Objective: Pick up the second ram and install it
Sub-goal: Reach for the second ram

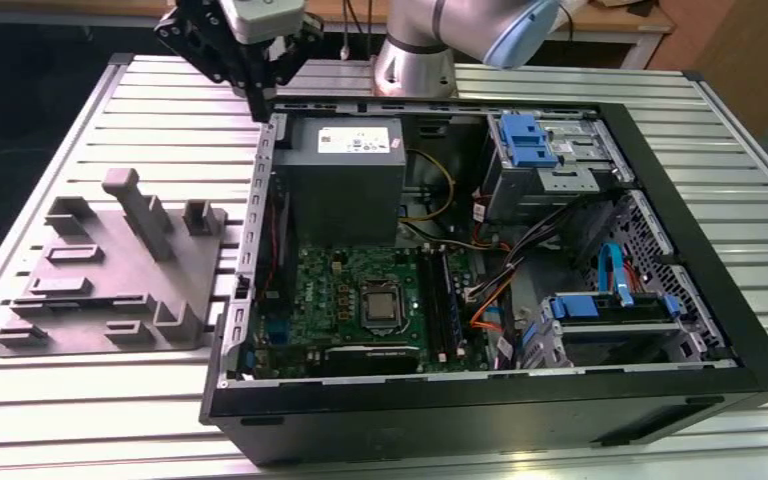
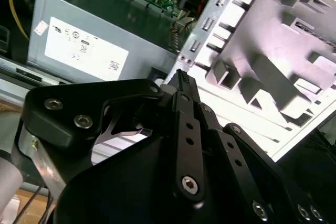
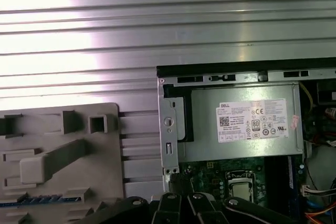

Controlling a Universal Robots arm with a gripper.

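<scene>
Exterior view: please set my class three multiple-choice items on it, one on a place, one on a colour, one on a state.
1. Where does the claw hang?
A. Over the computer case corner by the power supply
B. Over the blue drive cage
C. Over the table's near edge

2. What colour is the moulded fixture beside the case?
A. Blue
B. Grey
C. Red

3. How is the case?
A. Closed by a side panel
B. Open, motherboard showing
C. Standing upright

Answers: 1 A, its tip is at that corner; 2 B, it is plain grey all over; 3 B, the boards and cables lie bare.
</scene>
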